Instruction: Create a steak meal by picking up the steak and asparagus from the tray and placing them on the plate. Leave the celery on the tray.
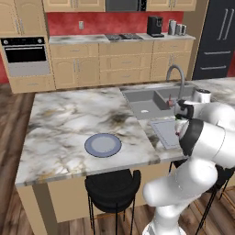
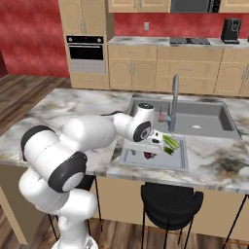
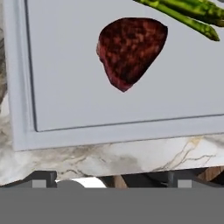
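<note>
While the hand (image 2: pixel 156 141) hangs wide open above the flat light grey tray (image 2: pixel 131 158), the dark red steak (image 3: pixel 131 50) lies there, asparagus (image 3: pixel 188 13) beside it; the round blue-grey plate (image 1: pixel 103 145) sits well left on the marble table (image 1: pixel 64 124) near the sink (image 1: pixel 147 102).

The dark red steak (image 3: pixel 131 50) lies flat on the grey tray (image 3: pixel 87 109), with green asparagus (image 3: pixel 192 15) just beside it. The round blue-grey plate (image 1: pixel 103 145) sits empty, well apart.

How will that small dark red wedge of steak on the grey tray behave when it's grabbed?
The dark red wedge-shaped steak lies flat on the light grey tray, so it probably won't roll. Its tapered point may slip from a pinch; the wider end looks safer.
</note>
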